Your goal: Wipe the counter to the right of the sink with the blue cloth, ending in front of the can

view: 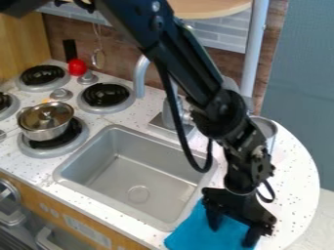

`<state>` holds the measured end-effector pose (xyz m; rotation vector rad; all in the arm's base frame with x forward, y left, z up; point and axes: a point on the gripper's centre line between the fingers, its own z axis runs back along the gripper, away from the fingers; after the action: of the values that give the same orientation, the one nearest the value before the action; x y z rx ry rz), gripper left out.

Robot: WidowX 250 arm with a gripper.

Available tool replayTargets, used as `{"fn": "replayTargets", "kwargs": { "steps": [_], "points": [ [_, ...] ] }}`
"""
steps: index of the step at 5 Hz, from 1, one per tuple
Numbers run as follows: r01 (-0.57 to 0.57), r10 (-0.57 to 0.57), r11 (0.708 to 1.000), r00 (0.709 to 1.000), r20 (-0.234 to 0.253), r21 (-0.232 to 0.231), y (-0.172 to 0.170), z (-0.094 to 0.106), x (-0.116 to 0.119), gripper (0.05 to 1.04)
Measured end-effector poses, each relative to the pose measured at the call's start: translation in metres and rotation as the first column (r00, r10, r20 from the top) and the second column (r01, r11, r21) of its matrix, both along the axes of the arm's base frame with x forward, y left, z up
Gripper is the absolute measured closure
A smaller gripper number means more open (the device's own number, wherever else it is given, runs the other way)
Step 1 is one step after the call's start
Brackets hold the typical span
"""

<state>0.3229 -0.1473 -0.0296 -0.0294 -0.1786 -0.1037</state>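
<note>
The black gripper point(233, 234) hangs at the lower right, over the counter just right of the sink, with its two fingers spread apart. Below and between them lies a blue cloth point(205, 233) on the counter's front edge, partly covered by the gripper. Whether the fingertips touch the cloth I cannot tell.
Left of the gripper is the grey sink point(124, 185) with its faucet point(141, 73) behind. A lidded metal pot point(46, 122) sits on a front burner at left. A red ball-like object point(77, 67) stands near the back wall. A metal container point(264, 128) is behind the arm.
</note>
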Motion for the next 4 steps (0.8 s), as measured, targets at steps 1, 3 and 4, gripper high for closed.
{"fn": "replayTargets", "kwargs": {
  "steps": [1,3,4],
  "points": [
    [0.016,-0.017,1.0,1.0,0.02,0.024,-0.004,0.0,-0.001,0.083],
    [0.061,-0.061,0.998,0.996,0.066,0.0,0.001,-0.004,0.008,0.083],
    [0.078,-0.075,0.997,0.992,0.104,-0.02,-0.009,-0.003,0.029,0.083]
  ]
}}
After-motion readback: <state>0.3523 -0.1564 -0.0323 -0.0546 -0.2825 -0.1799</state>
